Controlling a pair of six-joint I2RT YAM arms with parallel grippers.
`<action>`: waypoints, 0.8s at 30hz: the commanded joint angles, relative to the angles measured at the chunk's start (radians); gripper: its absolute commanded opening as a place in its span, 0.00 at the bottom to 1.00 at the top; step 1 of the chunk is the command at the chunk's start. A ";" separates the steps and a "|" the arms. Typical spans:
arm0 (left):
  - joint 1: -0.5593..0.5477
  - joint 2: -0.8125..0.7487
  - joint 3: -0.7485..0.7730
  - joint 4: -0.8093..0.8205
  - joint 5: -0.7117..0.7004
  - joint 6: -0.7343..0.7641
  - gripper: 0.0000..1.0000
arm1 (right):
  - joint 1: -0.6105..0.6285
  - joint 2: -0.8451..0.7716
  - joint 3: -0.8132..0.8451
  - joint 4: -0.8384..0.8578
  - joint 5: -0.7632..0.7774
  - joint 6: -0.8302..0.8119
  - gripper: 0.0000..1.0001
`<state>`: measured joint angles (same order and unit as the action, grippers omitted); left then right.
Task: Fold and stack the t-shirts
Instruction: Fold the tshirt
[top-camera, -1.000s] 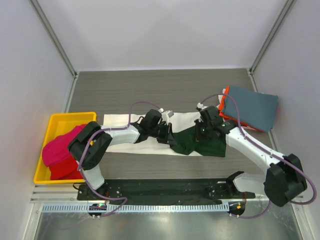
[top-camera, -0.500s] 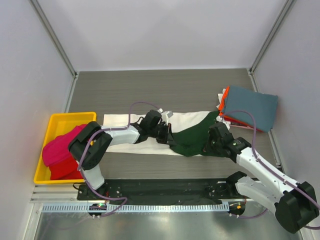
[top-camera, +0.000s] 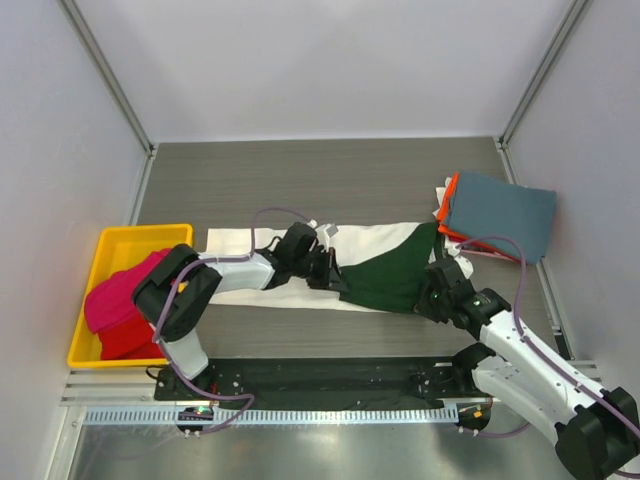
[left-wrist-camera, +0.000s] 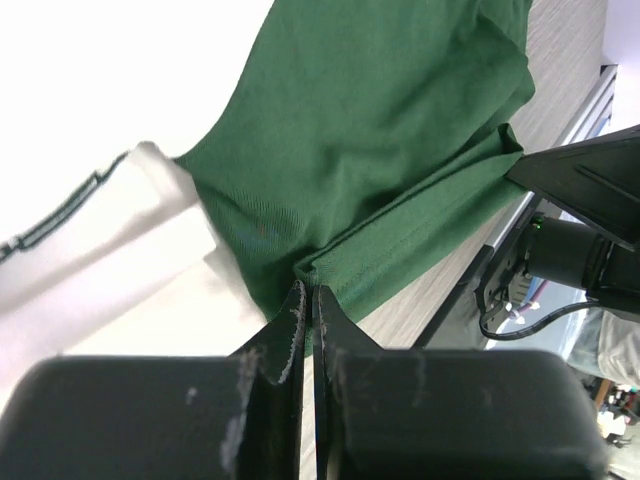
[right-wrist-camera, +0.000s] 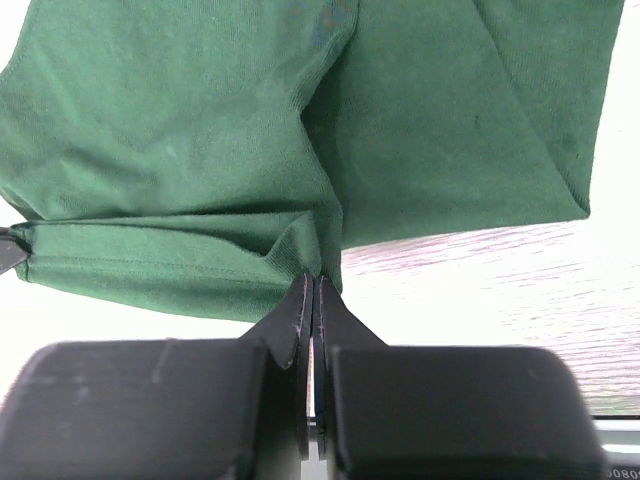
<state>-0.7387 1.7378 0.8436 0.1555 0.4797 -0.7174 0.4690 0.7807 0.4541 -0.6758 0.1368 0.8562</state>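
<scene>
In the overhead view, a soft cream-white t-shirt (top-camera: 265, 262) with dark green sleeves is lying stretched sideways across the middle of the grey wood-grain table (top-camera: 300, 185), and both arms are working on its dark green sleeve (top-camera: 390, 275) at the right end. The left gripper (top-camera: 333, 277) is pinching that sleeve where it meets the pale body, while the right gripper (top-camera: 432, 296) is gripping its outer near corner. The step in hand looks like folding the sleeve inward. The next move probably calls for carrying the corner across the body without dragging the whole shirt. A folded slate-blue t-shirt (top-camera: 500, 212) is sitting on a folded orange t-shirt (top-camera: 449, 200) at the far right, well apart from a yellow plastic bin (top-camera: 105, 248) at the left, where a bunched magenta-red t-shirt (top-camera: 120, 298) is waiting. In the left wrist view, the left gripper (left-wrist-camera: 307, 300) is showing its jaws pressed fully together on the hemmed edge of the dark green sleeve (left-wrist-camera: 370, 140), with creased cream cloth lying just beside it. In the right wrist view, the right gripper (right-wrist-camera: 313, 290) is likewise clamping completely closed on a gathered fold of the dark green sleeve (right-wrist-camera: 180, 150), which is puckering into ridges at the pinch and lying folded and creased beyond it.
</scene>
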 joint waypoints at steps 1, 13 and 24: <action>0.002 -0.055 -0.037 0.077 0.023 -0.043 0.00 | -0.003 -0.027 -0.003 -0.018 0.015 0.021 0.01; 0.002 -0.073 -0.049 0.098 0.040 -0.040 0.00 | -0.001 -0.063 -0.023 -0.025 -0.159 0.056 0.01; -0.001 -0.080 -0.054 0.113 0.063 -0.036 0.00 | 0.000 -0.063 -0.023 -0.067 -0.218 0.073 0.01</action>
<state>-0.7387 1.7008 0.7895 0.2207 0.5156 -0.7563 0.4690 0.6914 0.4316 -0.7338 -0.0345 0.9195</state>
